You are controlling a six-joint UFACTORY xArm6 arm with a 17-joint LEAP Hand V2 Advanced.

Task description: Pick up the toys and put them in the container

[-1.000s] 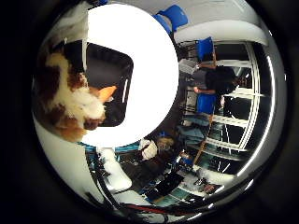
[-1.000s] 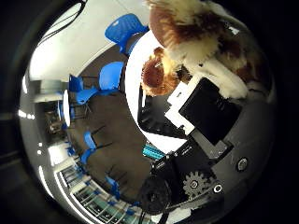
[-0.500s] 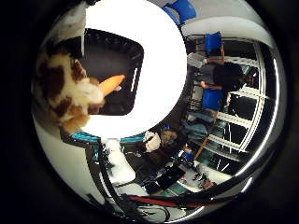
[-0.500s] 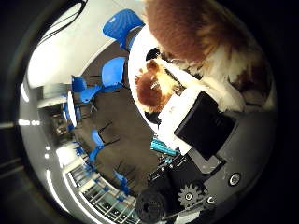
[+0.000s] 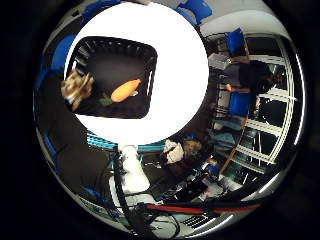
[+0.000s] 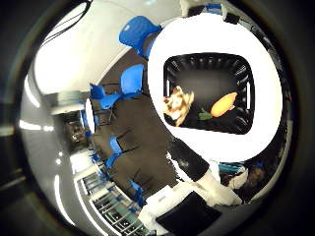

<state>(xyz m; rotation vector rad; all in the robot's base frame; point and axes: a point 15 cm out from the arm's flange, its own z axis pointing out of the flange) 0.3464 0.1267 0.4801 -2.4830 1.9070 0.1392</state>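
Well below the palm on a white round table [image 5: 180, 75], a black container [image 6: 209, 64] holding an orange carrot toy [image 6: 223, 104] and brown-and-white plush toy [image 6: 178, 104] at its edge, seemingly deposited; hand's finger state impossible to tell.

The container [image 6: 243, 73] looked like black matt plastic with ribbed, slotted walls. The carrot toy [image 5: 125, 90] seemed smooth orange with a green leafy top. The plush toy [image 6: 178, 103] appeared furry, brown and cream cloth. The round table [image 5: 175, 65] looked smooth, plain white.
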